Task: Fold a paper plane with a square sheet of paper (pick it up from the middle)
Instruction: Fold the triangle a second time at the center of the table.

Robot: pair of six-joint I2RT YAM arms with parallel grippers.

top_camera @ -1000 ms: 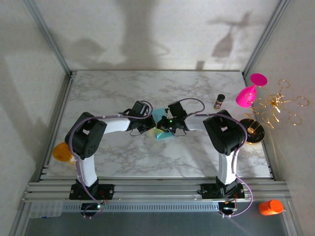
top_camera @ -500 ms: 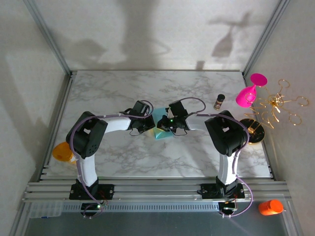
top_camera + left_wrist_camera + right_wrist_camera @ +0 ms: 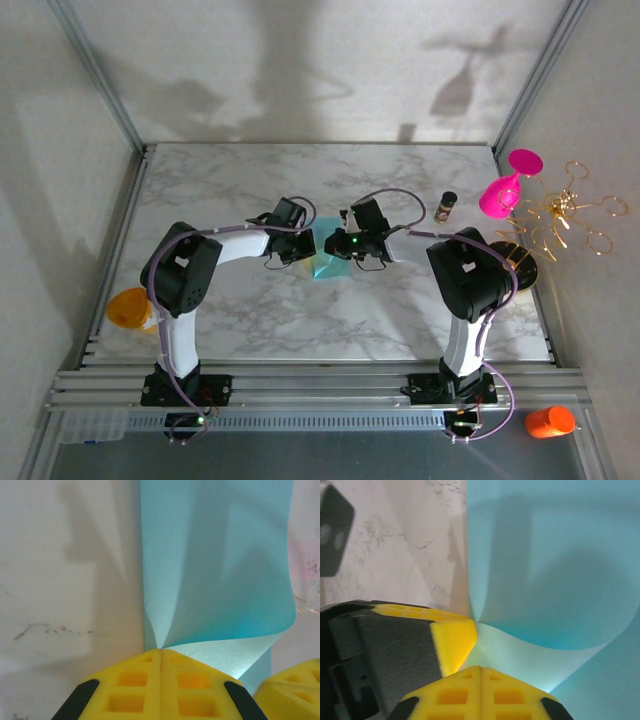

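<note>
A teal-blue square sheet of paper (image 3: 326, 266) is at the middle of a marble table (image 3: 250, 320), where two robot arms meet over it. One part of the sheet curls over in a soft loop. The left gripper (image 3: 161, 652) has its yellow jaws pressed together, pinching the paper's edge. The right gripper (image 3: 481, 669), just beside it, is likewise closed, but above the sheet. Well apart, near the table's right edge, stand a small dark bottle (image 3: 445, 206) and a pink goblet (image 3: 505, 190).

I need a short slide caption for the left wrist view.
Left hand shut on the curled teal paper, marble table behind.
</note>
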